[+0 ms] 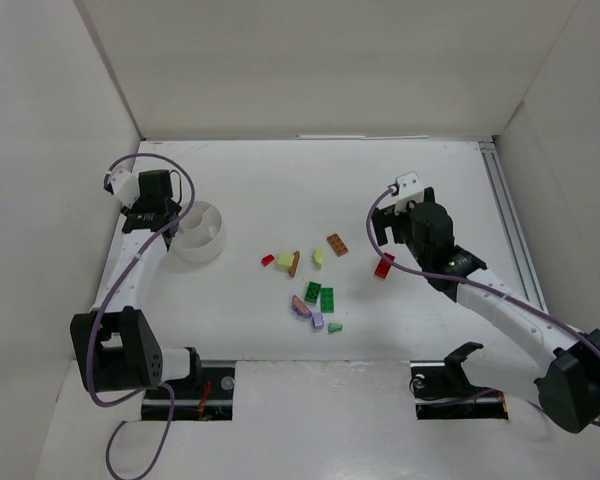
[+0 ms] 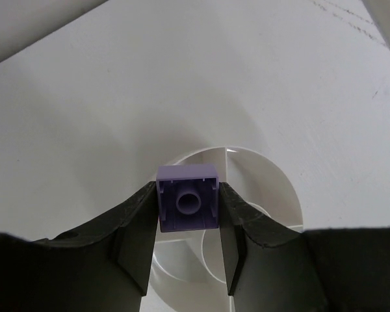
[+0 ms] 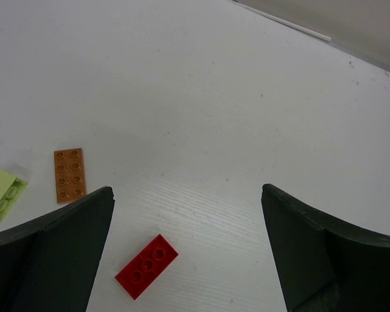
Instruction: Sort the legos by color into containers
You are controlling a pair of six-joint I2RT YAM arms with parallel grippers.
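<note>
Clamping a square purple lego [image 2: 188, 207], left pincer [image 1: 160, 216] hovers over cup [image 2: 276, 188]; right pincer [image 3: 187, 195] gapes.

One round white cup [image 1: 205, 248] on the counter [image 1: 280, 180]. Eleven loose bricks lying there: two red bricks [image 1: 267, 260] [image 1: 384, 266], two orange-brown bricks [image 1: 337, 244] [image 1: 295, 263], two dark green bricks [image 1: 312, 292] [image 1: 327, 299], two pale yellow-green bricks [image 1: 285, 260] [image 1: 318, 256], two purple bricks [image 1: 301, 307] [image 1: 317, 321], one small grey-green brick [image 1: 335, 327]. One more, a square purple brick [image 2: 188, 195], pinched in the left pincer [image 2: 188, 218], so twelve in all. Two arms [image 1: 130, 275] [image 1: 500, 305], one pincer apiece
</note>
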